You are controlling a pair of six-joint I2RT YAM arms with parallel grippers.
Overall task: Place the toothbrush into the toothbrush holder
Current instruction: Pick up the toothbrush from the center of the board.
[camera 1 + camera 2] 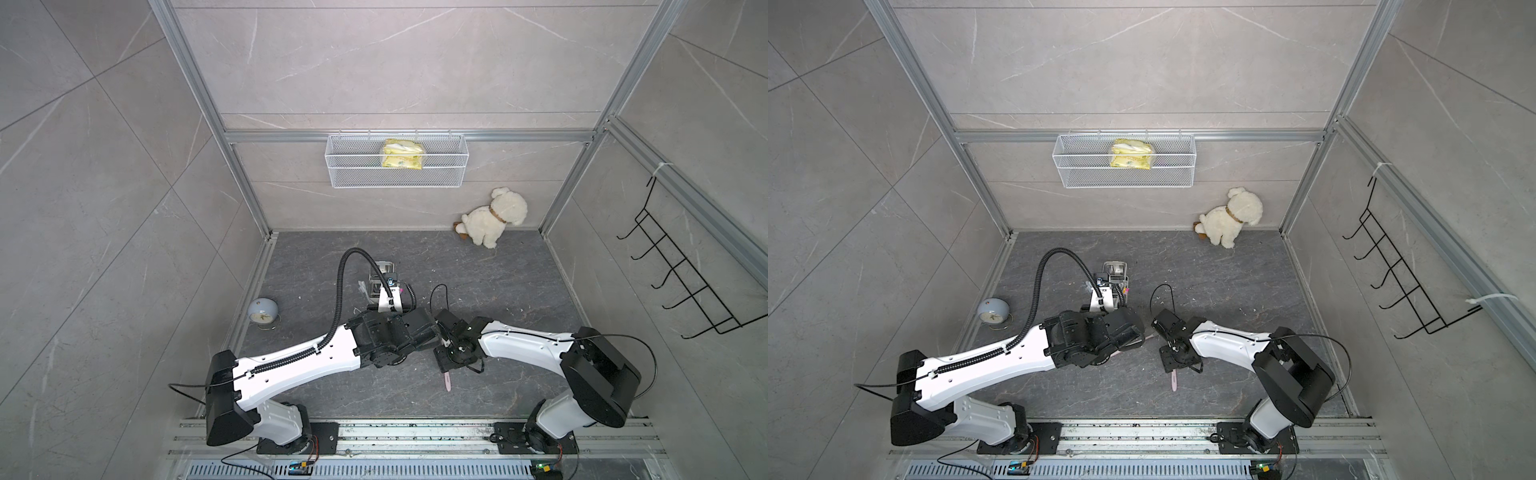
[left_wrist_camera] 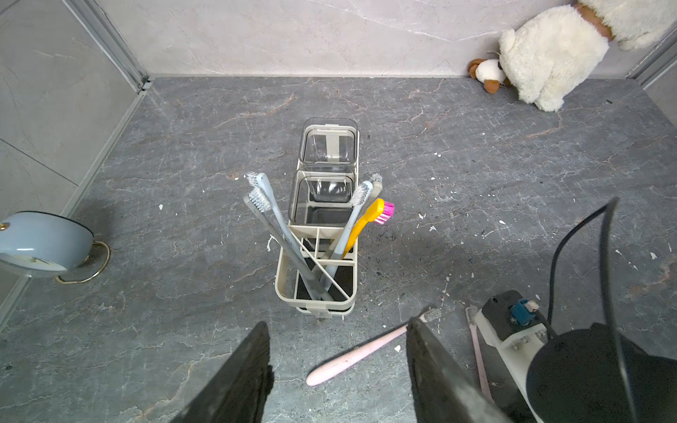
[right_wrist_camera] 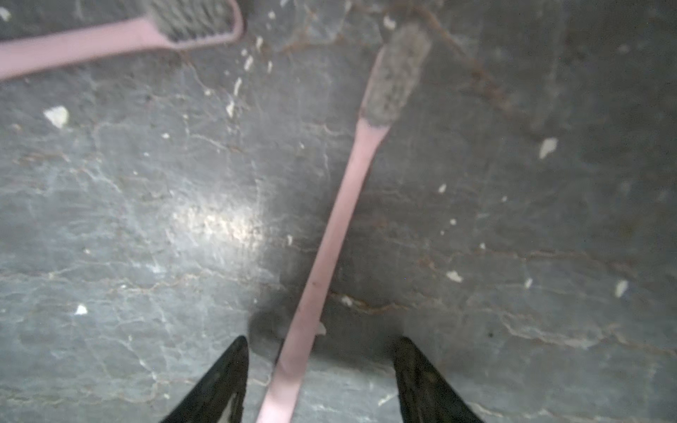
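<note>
Left gripper [image 2: 337,324]: jaws stand wide apart and empty, poised over a pink toothbrush [image 2: 351,360] lying flat on the floor just short of the toothbrush holder [image 2: 279,273]. The holder stands upright with several brushes already in it.

Right gripper [image 3: 322,338]: jaws apart, straddling the handle of a second pink toothbrush [image 3: 329,249] with a gap on either side; nothing is gripped.

Recommendation: lower the tips to the floor, centre the handle, then close squarely.

Only the right wrist view shows that clearance. In both top views just the handle's end shows.
</note>
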